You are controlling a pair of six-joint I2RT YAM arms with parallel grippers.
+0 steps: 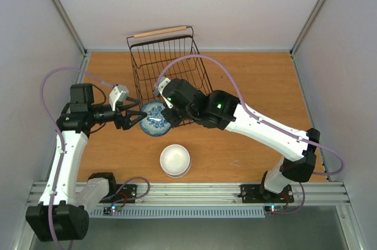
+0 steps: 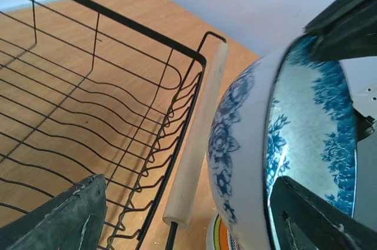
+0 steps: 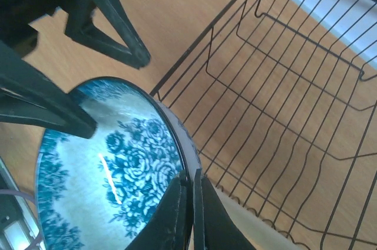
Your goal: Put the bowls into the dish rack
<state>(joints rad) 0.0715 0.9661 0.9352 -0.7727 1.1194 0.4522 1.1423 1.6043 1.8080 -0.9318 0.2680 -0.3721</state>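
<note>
At the near left corner of the rectangular black wire dish rack (image 1: 159, 38), the round blue-and-white patterned bowl (image 1: 154, 119) hangs tilted, its rim pinched by the right gripper (image 3: 189, 191). The left gripper (image 1: 134, 118) gapes around its wall. So thin a pinch may let it slip or strike the wooden handle (image 2: 194, 144).

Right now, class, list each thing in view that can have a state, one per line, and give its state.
blue-and-white bowl: held tilted on edge, beside the rack's near handle.
right claw: shut on the bowl's rim.
left claw: open, one finger inside the bowl, one outside.
dish rack: upright, no bowl seen inside.
white bowls: stacked upright, outside the rack.
</note>
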